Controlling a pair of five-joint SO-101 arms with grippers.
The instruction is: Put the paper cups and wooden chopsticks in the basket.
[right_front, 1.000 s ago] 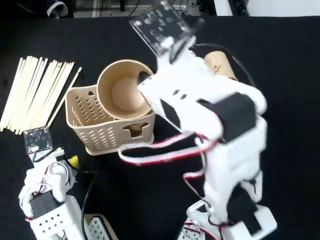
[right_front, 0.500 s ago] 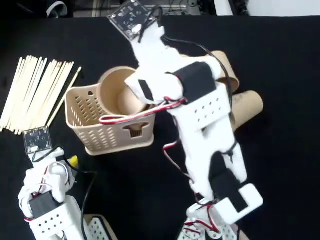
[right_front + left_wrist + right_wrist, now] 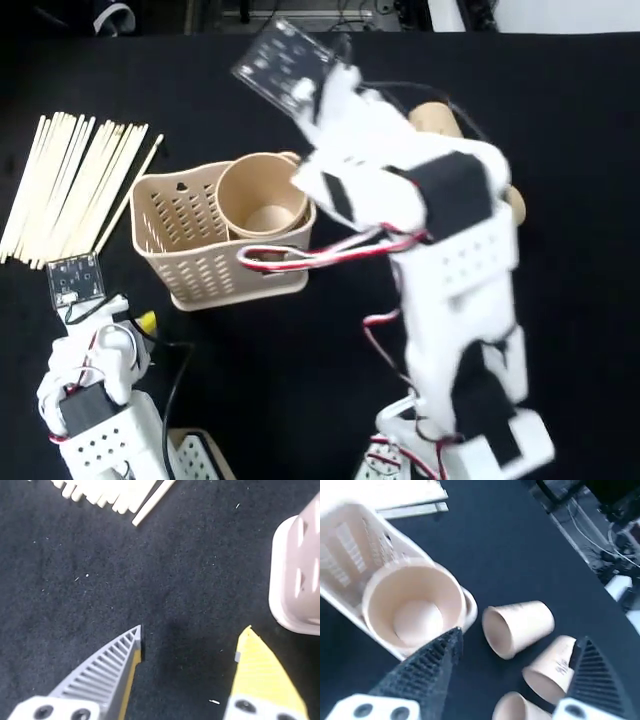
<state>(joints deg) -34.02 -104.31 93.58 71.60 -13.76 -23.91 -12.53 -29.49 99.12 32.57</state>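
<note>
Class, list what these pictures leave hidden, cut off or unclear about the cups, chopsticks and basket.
High view: the right arm covers most of the lying cups, so their number is unclear there.
Right wrist view: one lying cup is cut off by the edge.
Left wrist view: the basket and chopsticks are cut off by the edges.

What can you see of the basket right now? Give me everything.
The basket is beige and plastic-looking, rectangular with rounded corners and slotted walls, and has a heart-shaped cutout in one wall. It stands upright, open side up, on the black table. The wooden chopsticks lie apart from it on the table. One paper cup sits mouth-up inside, at the end farther from the chopsticks.
</note>
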